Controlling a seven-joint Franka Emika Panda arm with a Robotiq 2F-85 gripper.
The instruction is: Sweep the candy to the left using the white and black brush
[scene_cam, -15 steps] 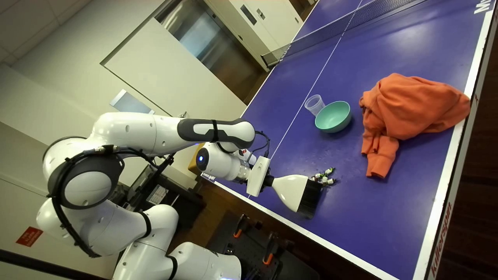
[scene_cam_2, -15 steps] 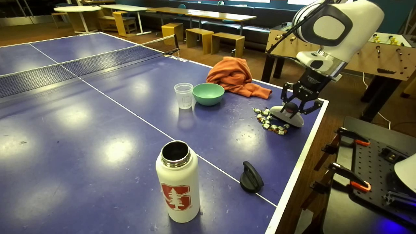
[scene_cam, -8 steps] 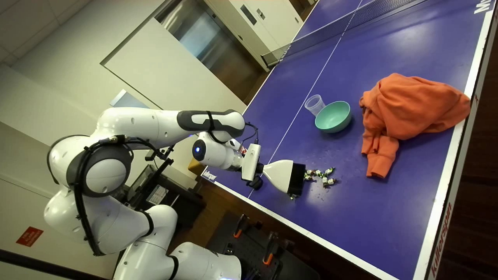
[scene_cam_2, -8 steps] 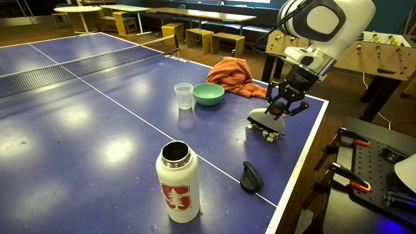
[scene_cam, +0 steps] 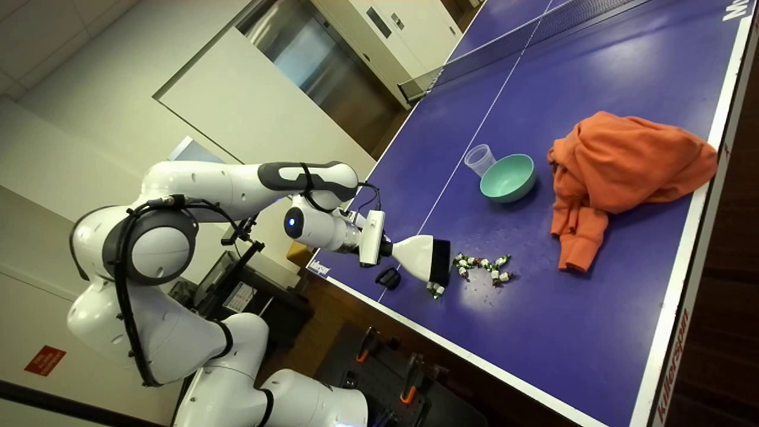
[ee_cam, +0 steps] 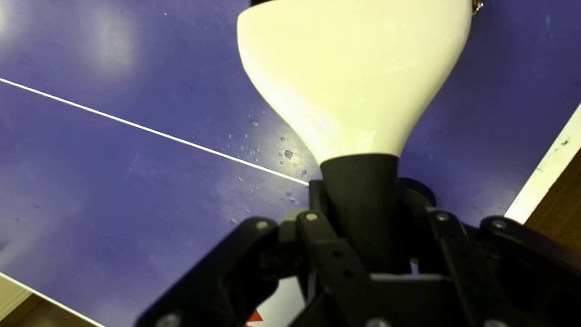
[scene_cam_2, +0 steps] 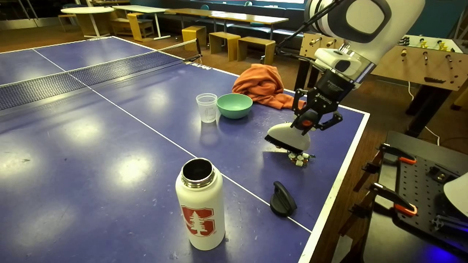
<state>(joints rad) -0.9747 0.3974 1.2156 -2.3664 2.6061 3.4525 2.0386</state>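
Wrist view: there's the Robotiq gripper [ee_cam: 363, 200] clamped on the hand brush [ee_cam: 354, 77] by its black handle [ee_cam: 361, 181], likely so the full width can sweep! In an exterior view, wrapped candies [scene_cam: 485, 263] lie just beside the bristles [scene_cam: 440, 261], a few by one corner.

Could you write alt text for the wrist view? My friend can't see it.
A black-handled brush with a glossy white fan-shaped head, its handle clamped in the robot's black jaws, stands out against a white-lined blue table. A glinting, partly green bit of wrapped candy shows at the head's upper right; the rest is out of sight.
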